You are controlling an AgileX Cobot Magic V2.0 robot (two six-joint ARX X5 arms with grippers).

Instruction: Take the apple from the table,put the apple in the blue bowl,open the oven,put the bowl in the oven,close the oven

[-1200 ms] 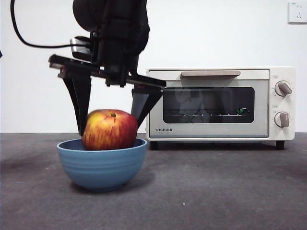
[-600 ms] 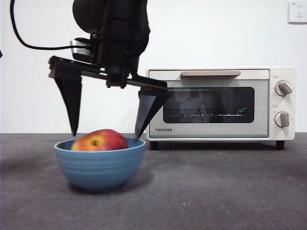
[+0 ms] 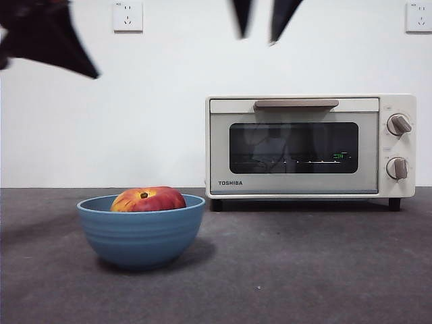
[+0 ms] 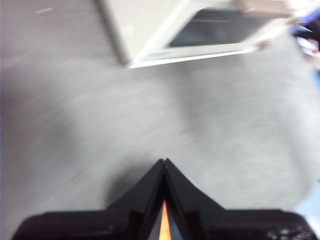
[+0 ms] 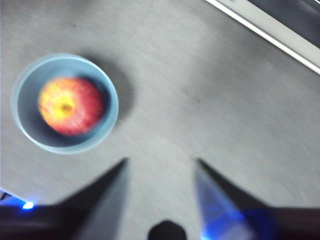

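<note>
The red and yellow apple [image 3: 148,200] lies inside the blue bowl [image 3: 140,236] on the table [image 3: 310,270], left of the cream oven [image 3: 297,145], whose door is closed. My right gripper [image 5: 161,161] is open and empty, high above the table; only its two black tips [image 3: 260,17] show at the top centre of the front view. Its wrist view looks down on the apple [image 5: 70,106] in the bowl [image 5: 114,100]. My left gripper [image 4: 164,161] is shut and empty, a dark shape [image 3: 47,37] at the top left, looking toward the oven [image 4: 150,30].
The oven has a tan bar handle [image 3: 295,104] along the top of its door and two grey knobs [image 3: 398,124] on its right side. White wall sockets [image 3: 128,16] sit high on the back wall. Bare table lies between bowl and oven.
The open gripper let the apple drop into the bowl, then rose away up and to the right. The apple has settled lower in the bowl.
</note>
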